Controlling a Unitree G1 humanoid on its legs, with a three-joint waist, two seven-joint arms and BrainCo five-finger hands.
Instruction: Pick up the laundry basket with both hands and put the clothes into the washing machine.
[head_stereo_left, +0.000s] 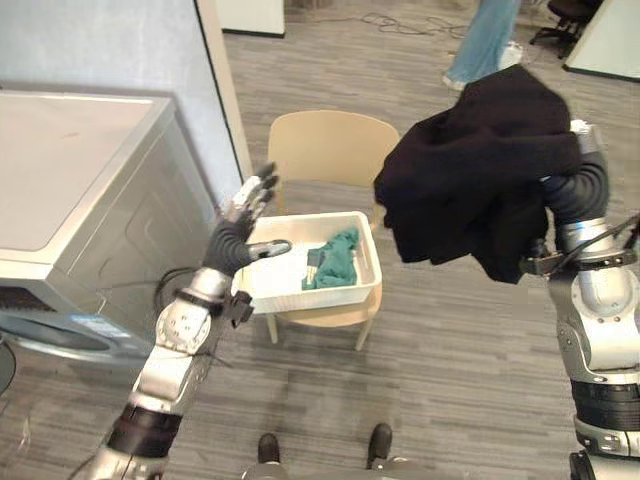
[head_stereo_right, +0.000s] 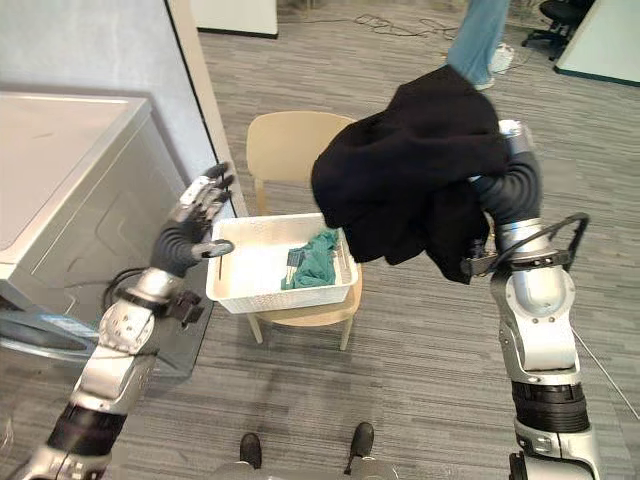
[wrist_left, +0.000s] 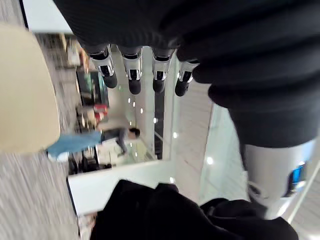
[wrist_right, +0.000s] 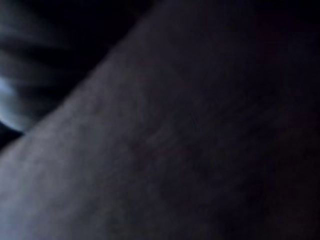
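The grey washing machine (head_stereo_left: 80, 190) stands at the left. Beside it the left hand (head_stereo_left: 234, 240) is raised above the near corner of the white laundry basket (head_stereo_left: 310, 297), its fingers straight and spread, holding nothing. The basket sits on a beige chair (head_stereo_left: 325, 150) with a teal garment (head_stereo_left: 335, 260) inside. To the right, a black garment (head_stereo_left: 480, 170) hangs over the raised right hand (head_stereo_left: 578, 190); I cannot tell how its fingers are set under the cloth.

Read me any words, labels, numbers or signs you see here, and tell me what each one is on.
No text can be read.
washing machine, front panel: pale marks, too blurred to read.
white basket, black garment, green cloth: no print visible.
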